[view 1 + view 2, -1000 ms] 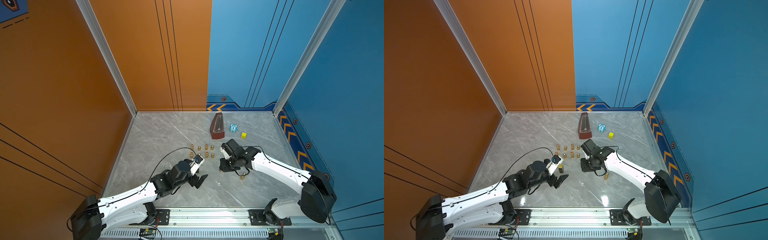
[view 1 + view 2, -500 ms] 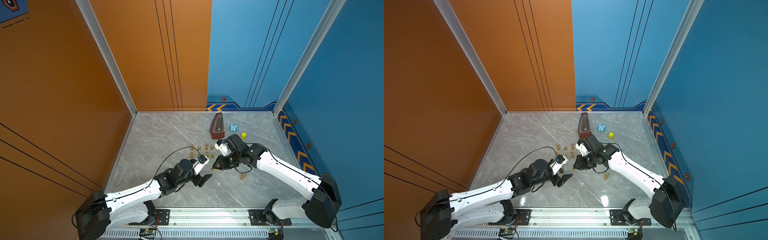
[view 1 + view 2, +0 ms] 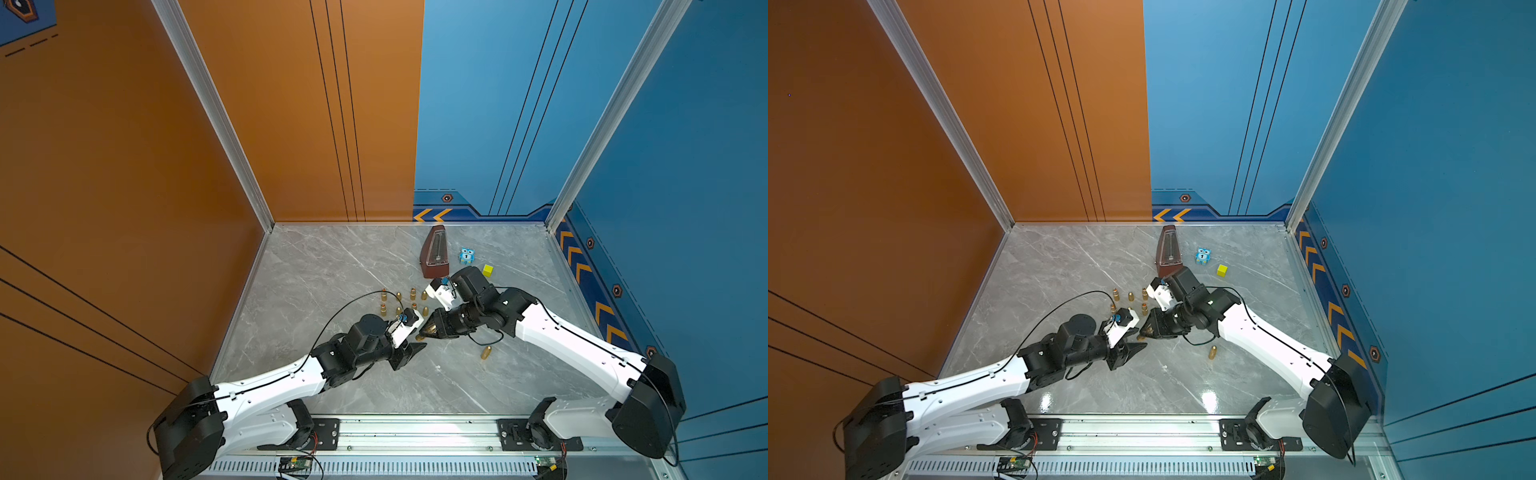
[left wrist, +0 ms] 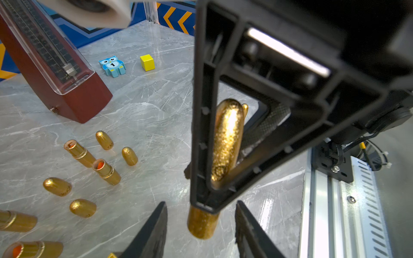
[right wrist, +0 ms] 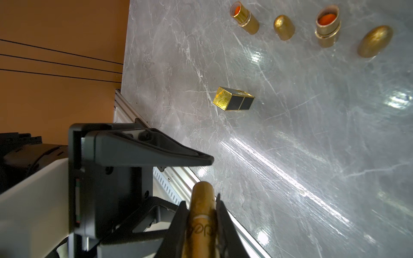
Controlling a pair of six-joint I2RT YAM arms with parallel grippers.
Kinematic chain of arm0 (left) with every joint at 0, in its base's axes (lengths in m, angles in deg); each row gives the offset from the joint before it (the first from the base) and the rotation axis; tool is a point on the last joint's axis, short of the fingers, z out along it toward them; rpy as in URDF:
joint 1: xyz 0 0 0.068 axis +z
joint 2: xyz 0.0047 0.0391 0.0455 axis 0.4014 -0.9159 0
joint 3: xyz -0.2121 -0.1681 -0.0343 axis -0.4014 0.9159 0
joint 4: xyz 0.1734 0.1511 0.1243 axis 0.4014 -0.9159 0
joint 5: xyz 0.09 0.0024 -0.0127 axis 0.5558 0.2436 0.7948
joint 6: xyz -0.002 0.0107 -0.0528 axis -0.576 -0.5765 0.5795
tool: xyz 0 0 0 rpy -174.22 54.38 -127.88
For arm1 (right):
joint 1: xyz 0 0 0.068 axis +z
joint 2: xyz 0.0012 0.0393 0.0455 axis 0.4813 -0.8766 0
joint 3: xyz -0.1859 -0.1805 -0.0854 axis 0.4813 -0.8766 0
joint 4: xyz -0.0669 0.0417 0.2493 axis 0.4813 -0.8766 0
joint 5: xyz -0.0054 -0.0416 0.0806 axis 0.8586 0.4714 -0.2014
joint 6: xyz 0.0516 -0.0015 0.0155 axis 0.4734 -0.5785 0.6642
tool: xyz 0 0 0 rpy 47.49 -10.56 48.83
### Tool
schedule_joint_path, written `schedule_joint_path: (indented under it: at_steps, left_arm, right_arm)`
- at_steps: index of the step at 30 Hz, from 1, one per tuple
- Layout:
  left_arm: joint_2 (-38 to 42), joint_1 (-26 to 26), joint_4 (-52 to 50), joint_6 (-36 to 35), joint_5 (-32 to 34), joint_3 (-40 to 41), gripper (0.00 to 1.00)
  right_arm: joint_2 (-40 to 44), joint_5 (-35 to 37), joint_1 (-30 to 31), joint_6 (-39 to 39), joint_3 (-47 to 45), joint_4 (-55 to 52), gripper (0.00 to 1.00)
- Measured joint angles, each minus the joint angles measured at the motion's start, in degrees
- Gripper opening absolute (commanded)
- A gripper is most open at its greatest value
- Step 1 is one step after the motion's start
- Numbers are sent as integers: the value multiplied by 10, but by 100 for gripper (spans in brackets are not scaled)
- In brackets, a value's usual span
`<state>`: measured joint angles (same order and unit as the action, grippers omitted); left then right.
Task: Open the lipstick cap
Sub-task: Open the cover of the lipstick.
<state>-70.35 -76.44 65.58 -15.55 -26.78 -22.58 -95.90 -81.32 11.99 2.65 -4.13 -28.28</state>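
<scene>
My right gripper (image 5: pixel 202 214) is shut on a gold glitter lipstick (image 5: pixel 202 196); the lettered, round-ended cap part (image 4: pixel 229 125) sits between its jaws. The flat end (image 4: pixel 202 223) sticks out toward my left gripper (image 4: pixel 201 232). That gripper is open, its fingers (image 4: pixel 154 230) either side of the flat end with a gap on each side. In both top views the two grippers meet nose to nose above the middle of the floor, the right gripper (image 3: pixel 428 330) (image 3: pixel 1148 330) and the left gripper (image 3: pixel 415 344) (image 3: pixel 1137 344).
Several opened gold lipstick bases and loose caps (image 3: pixel 399 301) stand behind the grippers. One gold lipstick (image 3: pixel 485 352) lies to the right. A brown metronome (image 3: pixel 434 253), owl block (image 3: pixel 466 255) and yellow cube (image 3: pixel 488 271) stand further back. A black-and-gold box (image 5: pixel 234 101) lies below the left gripper.
The right arm swung left and carried the lipstick to the left gripper. The left arm reached forward, and its jaws have narrowed from wide open around the lipstick's free end.
</scene>
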Motion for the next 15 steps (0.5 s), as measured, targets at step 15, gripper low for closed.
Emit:
schedule_joint_path:
  at_steps: [15]
  left_arm:
    - [-10,3,2,0,-6,-4,6]
  right_arm:
    - [0,-9,-2,10,-2,21,19]
